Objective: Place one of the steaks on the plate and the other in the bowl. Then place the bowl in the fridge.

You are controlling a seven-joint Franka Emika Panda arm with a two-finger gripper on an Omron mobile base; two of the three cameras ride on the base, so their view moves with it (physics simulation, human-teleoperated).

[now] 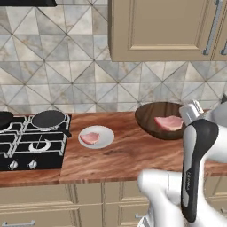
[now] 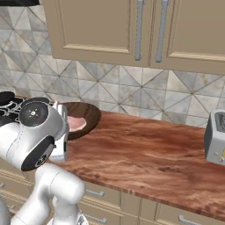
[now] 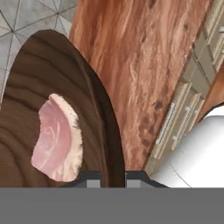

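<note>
Both pink raw steaks sorted: one (image 1: 90, 138) on round white plate (image 1: 106, 139), other (image 1: 168, 123) in dark brown bowl (image 1: 148, 116) mid-counter. Pincer (image 3: 113, 178) clamped on bowl rim. Your next job: lift level, drive to fridge.

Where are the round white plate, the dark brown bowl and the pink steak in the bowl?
Round flat white plate (image 1: 105, 141), left base view, on its bare right rim.
Shallow dark brown bowl (image 1: 148, 116), left base view, on its inner left wall.
Pink raw steak in the bowl (image 3: 56, 139), hand view, on the meat's middle.

Kitchen: stove (image 1: 31, 139), cabinets (image 2: 132, 30), toaster (image 2: 215, 143)
</note>
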